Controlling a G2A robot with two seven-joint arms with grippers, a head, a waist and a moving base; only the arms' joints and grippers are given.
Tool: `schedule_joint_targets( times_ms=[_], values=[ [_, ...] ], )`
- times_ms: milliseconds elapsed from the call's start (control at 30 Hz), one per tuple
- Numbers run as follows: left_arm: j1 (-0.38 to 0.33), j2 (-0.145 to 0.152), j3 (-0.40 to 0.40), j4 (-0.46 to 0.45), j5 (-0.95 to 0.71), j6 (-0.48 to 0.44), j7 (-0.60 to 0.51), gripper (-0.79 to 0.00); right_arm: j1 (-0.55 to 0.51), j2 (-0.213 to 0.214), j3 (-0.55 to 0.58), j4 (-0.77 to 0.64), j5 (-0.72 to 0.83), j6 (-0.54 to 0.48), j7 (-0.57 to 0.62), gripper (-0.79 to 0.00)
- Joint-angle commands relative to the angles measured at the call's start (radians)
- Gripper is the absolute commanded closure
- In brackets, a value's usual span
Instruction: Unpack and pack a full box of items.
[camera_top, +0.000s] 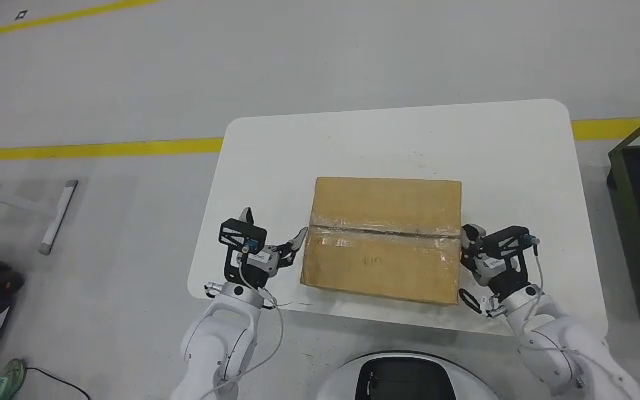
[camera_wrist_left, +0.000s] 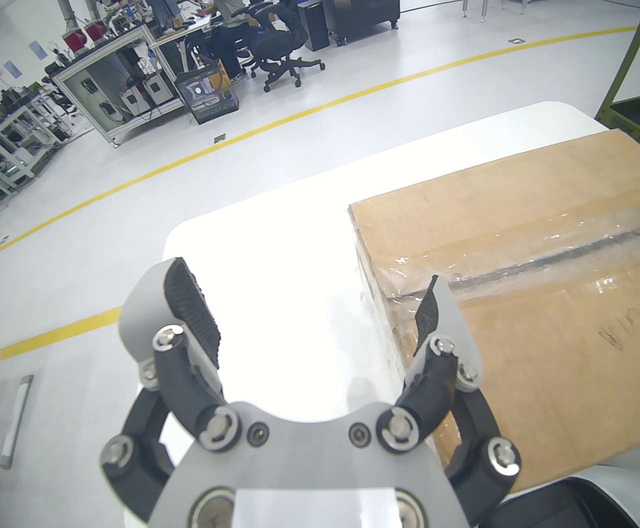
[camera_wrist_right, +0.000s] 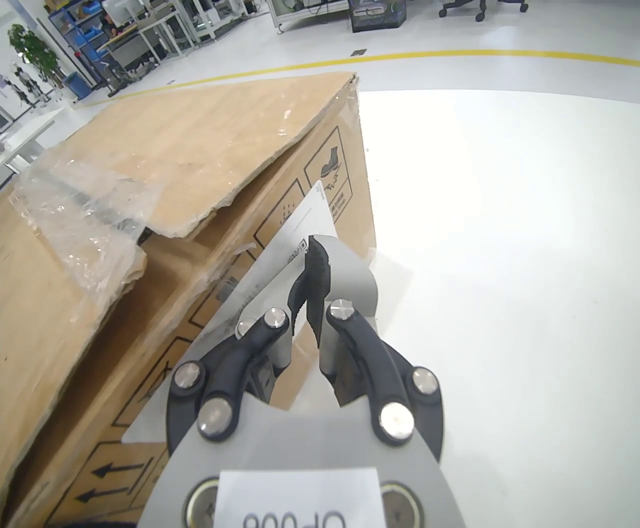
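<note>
Cardboard box (camera_top: 385, 205) sits mid-surface, slightly toward the near edge, long side running left-right. Flaps are down. Clear tape (camera_top: 385, 234) runs along the top seam from end to end. At the right end the tape is crumpled and loose (camera_wrist_right: 75, 200), and the far flap's edge there looks ragged and lifted a bit off the box side. Contents hidden.

Left gripper (camera_wrist_left: 302, 272) is at the box's left end, fingers spread wide and holding nothing. One finger is up against the top corner by the seam; contact not certain. Right gripper (camera_wrist_right: 312, 250) is at the right end, low against the side panel by a white label (camera_wrist_right: 316, 205), fingers pressed together with nothing visibly between them.

White surface (camera_top: 400, 140) carries the box.

Progress: very early, my read. Box not opened, and seam tape mostly holds. Left to do: break the tape, fold flaps back, take items out, put them back in, close.
</note>
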Motion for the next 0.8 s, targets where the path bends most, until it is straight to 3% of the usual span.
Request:
schedule_joint_targets(
  times_ms=[0, 233, 467, 767],
  values=[
    [-0.013, 0.000, 0.011, -0.014, -0.002, -0.026, -0.007, -0.785, -0.018, 0.001, 0.023, -0.008, 0.009, 0.004, -0.006, 0.000],
    [-0.073, -0.002, 0.101, -0.077, -0.026, -0.146, -0.081, -0.785, -0.110, 0.005, 0.129, -0.056, 0.044, 0.021, -0.046, 0.000],
    [-0.133, -0.006, 0.215, -0.093, 0.051, -0.200, -0.111, -0.785, -0.194, 0.006, 0.217, -0.102, 0.066, 0.025, -0.078, 0.000],
    [-0.133, -0.006, 0.215, -0.093, 0.051, -0.200, -0.111, -0.785, -0.250, 0.004, 0.272, -0.135, 0.075, 0.027, -0.095, 0.000]
  ],
)
